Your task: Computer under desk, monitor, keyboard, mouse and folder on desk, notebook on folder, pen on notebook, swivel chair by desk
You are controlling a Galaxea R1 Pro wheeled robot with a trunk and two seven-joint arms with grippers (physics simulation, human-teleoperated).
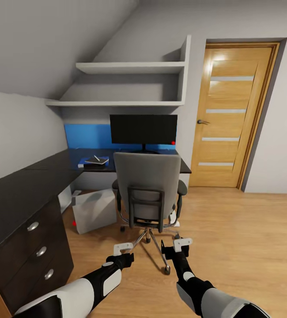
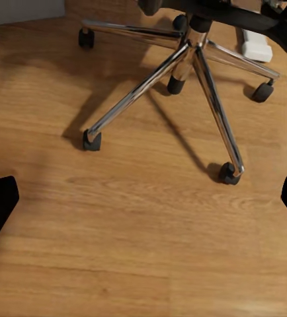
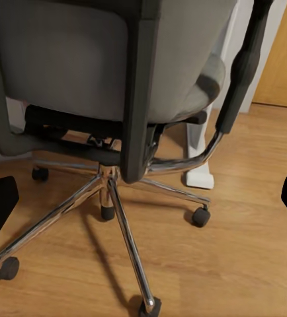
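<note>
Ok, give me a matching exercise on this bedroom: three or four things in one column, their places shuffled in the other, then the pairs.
Things:
1. monitor
2. swivel chair
3. door
4. drawers

Places:
A. right of the desk, shut
B. on the desk, under the shelves
C. on the floor, its back toward both grippers
D. along the left wall

Pairs: 1-B, 2-C, 3-A, 4-D
</note>
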